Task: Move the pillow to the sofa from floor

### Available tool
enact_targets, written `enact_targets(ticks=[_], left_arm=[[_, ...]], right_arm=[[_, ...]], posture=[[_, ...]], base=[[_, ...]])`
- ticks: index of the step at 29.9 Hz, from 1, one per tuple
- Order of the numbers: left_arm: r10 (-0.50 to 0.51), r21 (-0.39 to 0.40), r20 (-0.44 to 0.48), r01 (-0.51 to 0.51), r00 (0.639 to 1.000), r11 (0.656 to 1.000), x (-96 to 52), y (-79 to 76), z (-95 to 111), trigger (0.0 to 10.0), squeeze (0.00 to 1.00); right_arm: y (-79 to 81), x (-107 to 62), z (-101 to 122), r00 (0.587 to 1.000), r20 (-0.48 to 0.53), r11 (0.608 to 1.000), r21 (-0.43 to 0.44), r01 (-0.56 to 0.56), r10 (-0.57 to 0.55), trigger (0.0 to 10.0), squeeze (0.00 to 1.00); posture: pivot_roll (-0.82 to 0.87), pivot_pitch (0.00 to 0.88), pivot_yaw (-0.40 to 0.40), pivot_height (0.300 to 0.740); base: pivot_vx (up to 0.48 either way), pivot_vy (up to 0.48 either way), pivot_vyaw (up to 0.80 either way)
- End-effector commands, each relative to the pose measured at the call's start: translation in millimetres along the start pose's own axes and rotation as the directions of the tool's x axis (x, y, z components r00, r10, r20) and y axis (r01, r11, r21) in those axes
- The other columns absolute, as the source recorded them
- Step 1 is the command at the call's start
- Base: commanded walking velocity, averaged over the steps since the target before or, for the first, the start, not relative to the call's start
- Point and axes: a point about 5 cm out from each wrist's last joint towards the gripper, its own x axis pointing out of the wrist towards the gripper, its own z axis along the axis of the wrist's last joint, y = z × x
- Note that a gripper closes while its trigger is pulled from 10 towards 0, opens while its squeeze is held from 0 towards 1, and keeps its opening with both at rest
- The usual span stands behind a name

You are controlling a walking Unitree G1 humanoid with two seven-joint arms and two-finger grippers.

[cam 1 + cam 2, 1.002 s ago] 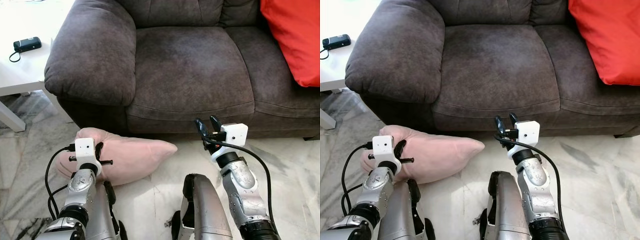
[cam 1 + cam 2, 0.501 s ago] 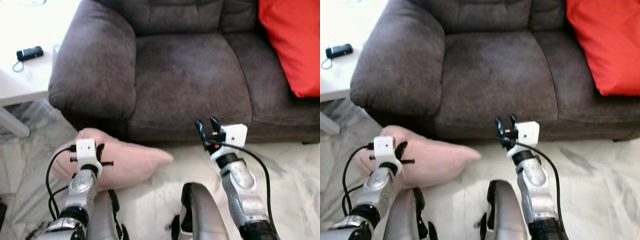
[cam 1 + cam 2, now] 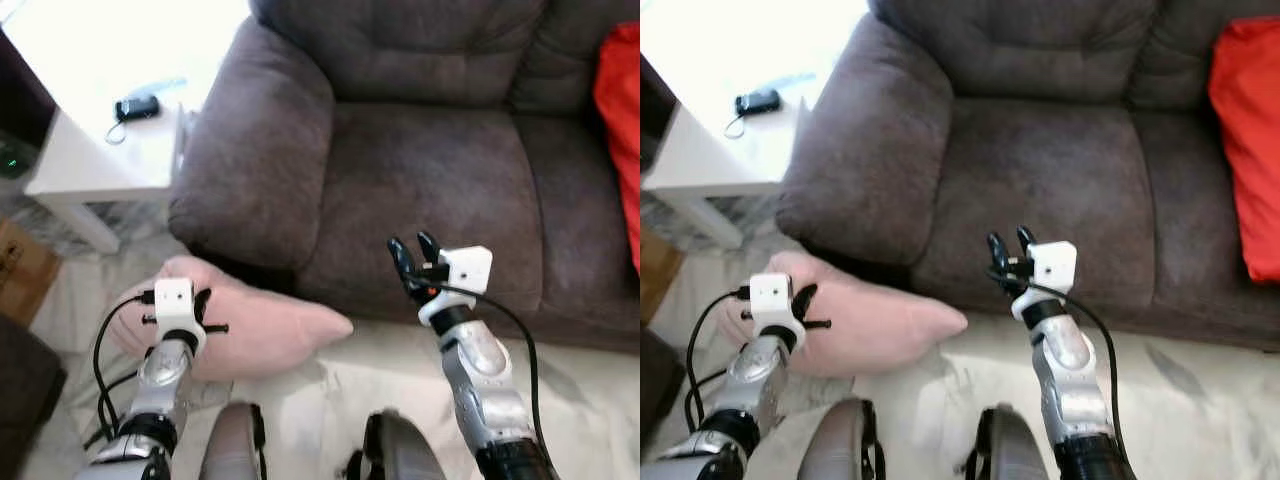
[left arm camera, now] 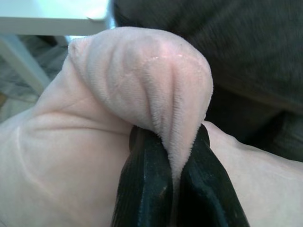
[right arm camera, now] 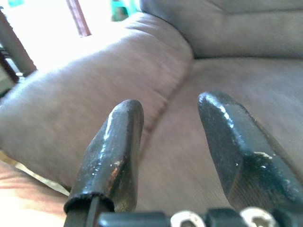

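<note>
A pale pink pillow (image 3: pixel 265 325) hangs from my left gripper above the marble floor in front of the dark brown sofa (image 3: pixel 430 190), below its left armrest. My left gripper (image 3: pixel 197 300) is shut on a fold of the pillow (image 4: pixel 156 90) near its left end; the two black fingers (image 4: pixel 147 189) pinch the fabric between them. My right gripper (image 3: pixel 414 253) is held up in front of the sofa's seat cushion, open and empty, its fingers (image 5: pixel 118 146) apart and pointing at the armrest and seat.
An orange-red cushion (image 3: pixel 1245 140) rests on the sofa's right side. A white side table (image 3: pixel 105 150) with a small black device (image 3: pixel 135 106) stands left of the armrest. A dark object sits at the lower left edge. My legs show at the bottom.
The camera has shifted, so the sofa and red cushion sit further right and more of the white table shows. The left gripper still pinches the pillow; the right stays open.
</note>
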Motion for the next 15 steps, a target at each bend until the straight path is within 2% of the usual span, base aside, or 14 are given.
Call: enact_targets(ticks=[1,7,9,13,15], left_arm=[[-0.015,-0.005,0.053,0.015,0.998,1.0,0.8,-0.5,8,10.0,0.0],[-0.054,0.013,0.07,0.053,0.996,0.999,-1.9,-2.7,10,10.0,0.0],[-0.068,0.054,0.082,0.064,0.994,0.996,-4.0,-1.8,11,10.0,0.0],[-0.082,0.081,0.106,0.073,0.991,0.994,-6.7,0.7,15,10.0,0.0],[-0.133,0.122,0.122,0.118,0.984,0.985,-9.0,-1.2,19,10.0,0.0]], right_arm=[[1.9,-4.3,-9,0.999,-0.033,1.0,0.011,-0.006,0.006,10.0,0.0],[2.3,-2.6,-10,0.999,-0.035,1.0,0.012,-0.007,0.008,10.0,0.0],[2.2,-2.6,-10,0.999,-0.035,1.0,0.013,-0.007,0.008,10.0,0.0],[1.6,-2.5,-10,0.999,-0.036,1.0,0.012,-0.007,0.007,10.0,0.0],[1.6,-1.9,-11,0.999,-0.037,1.0,0.012,-0.008,0.008,10.0,0.0]], posture=[[0.05,0.187,-0.031,0.697],[0.05,0.181,-0.03,0.697],[0.06,0.176,-0.031,0.697],[0.06,0.175,-0.033,0.697],[0.07,0.174,-0.034,0.697]], base=[[0.0,0.0,0.0],[0.0,0.0,0.0],[0.0,0.0,0.0],[0.0,0.0,0.0],[0.0,0.0,0.0]])
